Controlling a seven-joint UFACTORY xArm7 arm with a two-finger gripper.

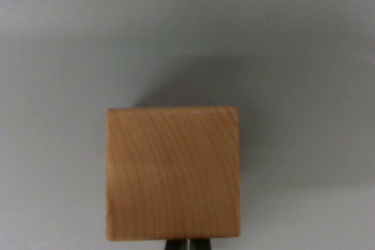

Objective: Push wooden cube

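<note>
A wooden cube [173,173] fills the lower middle of the wrist view. It is light brown, with thin curved grain lines running across its face. Its edges look straight and its corners are a little rounded. The cube sits on a plain gray surface [58,57]. A soft dark shadow [199,83] lies on the surface just above the cube and spreads toward the wrist view's right.

At the very bottom edge, right under the cube, two small dark tips of the gripper [187,244] peek into the picture. They sit just beside each other, with only a thin pale line between them, so they look close together. So little of them shows that I cannot tell for sure if they are fully closed. The tips seem to be right at the cube's lower edge, maybe touching it, but the picture is blurry there. The tips are not wrapped around the cube.
</note>
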